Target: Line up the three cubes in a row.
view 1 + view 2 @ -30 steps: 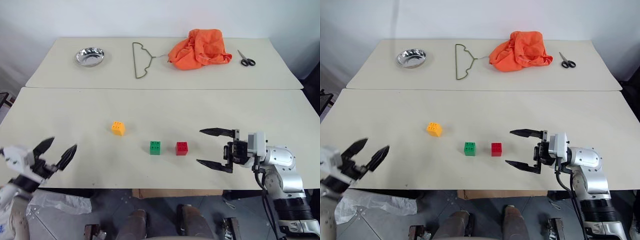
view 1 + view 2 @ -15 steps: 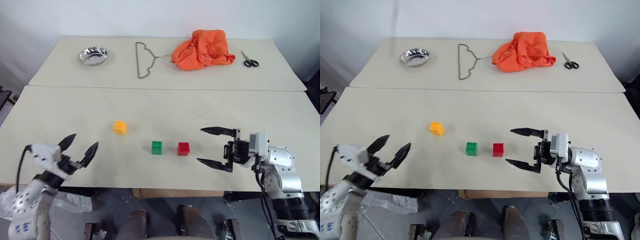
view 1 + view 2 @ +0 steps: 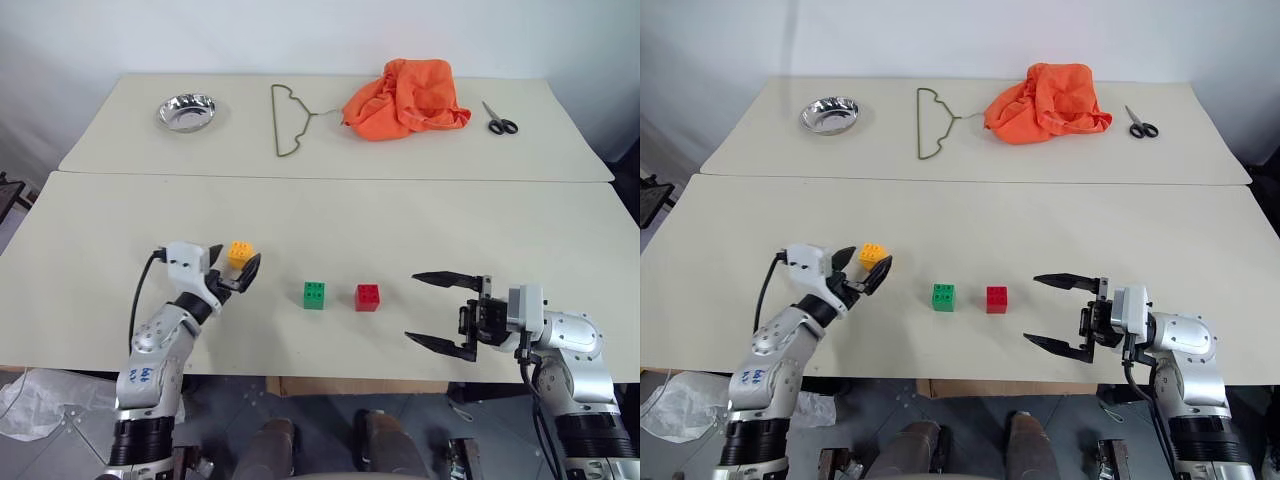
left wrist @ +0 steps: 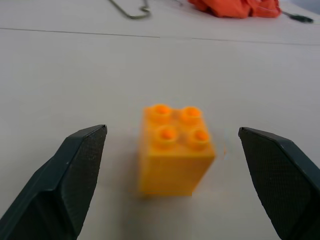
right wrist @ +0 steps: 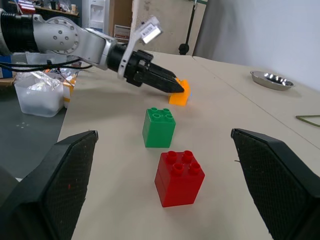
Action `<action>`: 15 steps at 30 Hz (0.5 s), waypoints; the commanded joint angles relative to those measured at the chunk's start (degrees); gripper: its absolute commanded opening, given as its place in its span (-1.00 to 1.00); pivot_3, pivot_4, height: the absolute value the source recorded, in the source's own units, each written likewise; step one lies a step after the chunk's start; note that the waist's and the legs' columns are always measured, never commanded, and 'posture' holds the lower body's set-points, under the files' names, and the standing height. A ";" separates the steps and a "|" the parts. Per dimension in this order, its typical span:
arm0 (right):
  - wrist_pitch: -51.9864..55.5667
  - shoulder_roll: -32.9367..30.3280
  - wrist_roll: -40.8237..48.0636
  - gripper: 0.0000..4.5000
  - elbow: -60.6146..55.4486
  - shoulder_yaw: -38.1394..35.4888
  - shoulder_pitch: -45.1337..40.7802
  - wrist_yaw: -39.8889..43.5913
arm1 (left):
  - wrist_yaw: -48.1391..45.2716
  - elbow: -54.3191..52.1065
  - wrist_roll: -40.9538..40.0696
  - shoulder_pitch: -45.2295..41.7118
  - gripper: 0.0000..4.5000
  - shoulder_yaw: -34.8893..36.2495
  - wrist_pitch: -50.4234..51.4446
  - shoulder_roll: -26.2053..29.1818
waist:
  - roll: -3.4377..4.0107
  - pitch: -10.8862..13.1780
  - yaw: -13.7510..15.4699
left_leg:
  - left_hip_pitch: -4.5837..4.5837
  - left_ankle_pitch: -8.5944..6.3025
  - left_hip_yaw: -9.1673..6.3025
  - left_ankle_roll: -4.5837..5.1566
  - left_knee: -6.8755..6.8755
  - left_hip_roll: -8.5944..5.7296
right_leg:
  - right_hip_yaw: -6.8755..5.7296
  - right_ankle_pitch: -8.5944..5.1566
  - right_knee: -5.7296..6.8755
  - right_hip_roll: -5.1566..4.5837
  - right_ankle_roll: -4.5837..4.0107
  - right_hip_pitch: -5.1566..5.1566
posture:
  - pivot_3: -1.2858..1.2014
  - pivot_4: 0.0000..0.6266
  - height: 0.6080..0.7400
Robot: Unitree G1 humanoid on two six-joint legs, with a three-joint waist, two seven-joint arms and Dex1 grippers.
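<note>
The left pincer (image 3: 237, 270) has swung in from the near left edge of the counter (image 3: 330, 215) and now sits right up at the yellow-orange cube (image 3: 239, 254), while the right pincer (image 3: 436, 311) has barely shifted. None of the cubes has moved.

From where I stand, the step in hand is the reach for the odd one out. The green cube (image 3: 314, 294) and the red cube (image 3: 367, 297) already sit near each other in a tidy line across the counter, red on the robot's right. The yellow-orange cube lies further back and off to the left, out of that line. In the left wrist view it stands studs up, between the two black fingers (image 4: 70, 175), which are spread wide with a clear gap on either side, so nothing is gripped yet. The right pincer hangs level beside the red cube, well apart from it, its fingers also wide and holding nothing.

The next move, I'd say, calls for easing the left fingers a little further round the block, pinching it squarely on its flat sides, then carrying it nearer and setting it down to the left of the green cube, spaced as the other two are. A skewed pinch could twist the block.
</note>
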 commanded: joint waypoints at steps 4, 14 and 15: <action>-1.28 0.04 0.20 1.00 -1.86 -0.88 1.14 -1.17 | -0.02 -0.72 1.62 0.54 0.19 -0.02 -0.89 1.06 | 0.00 0.00 0.10 | 0.01 0.01 0.00 -0.02 -0.01 0.02 | 0.02 0.00 -0.01 0.00 0.00 0.00 | 0.03 -0.52 1.00; -0.81 -0.79 -0.69 1.00 -2.41 -1.02 0.90 -3.18 | -39.38 1.28 -9.29 2.44 -0.34 3.51 -10.81 21.53 | 0.01 0.00 -0.27 | 0.01 0.03 0.00 -0.08 -0.05 0.08 | 0.06 -0.04 -0.03 -0.02 -0.08 -0.01 | 0.03 -0.52 1.00; -0.70 -1.01 -0.78 1.00 -2.35 -1.07 0.76 -3.27 | -43.22 3.09 -8.76 1.63 -0.34 2.89 -12.82 24.10 | 0.03 0.01 -0.28 | 0.01 0.03 0.00 -0.08 -0.05 0.08 | 0.07 -0.05 -0.04 -0.02 -0.09 -0.01 | 0.03 -0.52 1.00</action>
